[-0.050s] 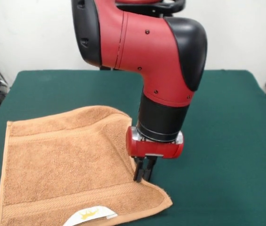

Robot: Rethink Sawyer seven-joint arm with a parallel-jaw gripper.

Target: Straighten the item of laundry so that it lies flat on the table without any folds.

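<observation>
Currently gripper (143, 176) jaws nearly closed, pinching towel (62, 165) edge at its 3 o'clock side; white label (89, 215) at 6 o'clock, table (227, 122) beneath.

One towel (62, 165) – one label (89, 215) – one table (227, 141) – one arm (147, 52), one end effector (143, 178)

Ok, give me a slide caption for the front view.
Sawyer gripper holding the right edge of an orange-tan towel, still folded, on the green table.

Robotics lab — red arm (161, 61), green felt table (227, 122), bare white wall (29, 33).
</observation>
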